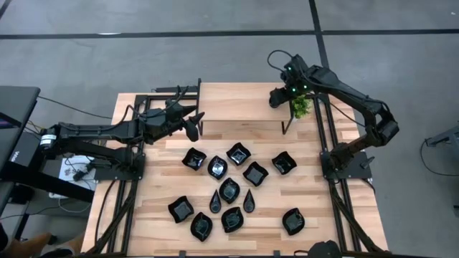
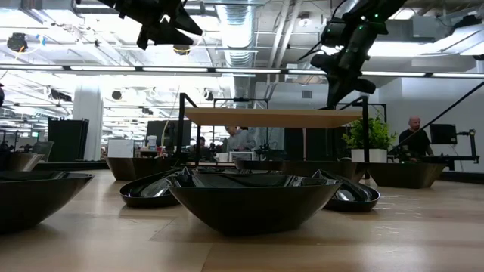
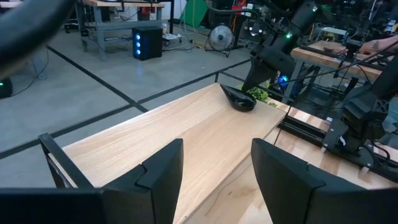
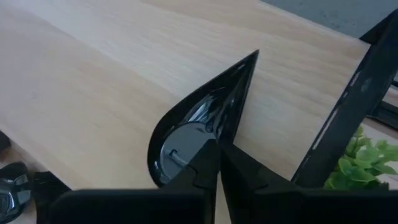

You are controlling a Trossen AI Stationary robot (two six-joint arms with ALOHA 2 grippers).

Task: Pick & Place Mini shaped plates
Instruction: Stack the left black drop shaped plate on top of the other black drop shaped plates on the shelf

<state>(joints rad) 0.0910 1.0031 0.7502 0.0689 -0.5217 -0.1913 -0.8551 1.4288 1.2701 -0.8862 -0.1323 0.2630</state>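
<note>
Teardrop plate (image 4: 199, 118) on raised shelf (image 3: 186, 130), right gripper (image 4: 217, 163) fingers pinched on its rim. Left gripper (image 3: 217, 168) fingers part open, empty, shelf's other end. Risk: thin rim grip slips, glossy plate skids.

No readable text, labels, brands, nos. or signs in any view. Nothing legible on table, plates, arms or room gear.
</note>
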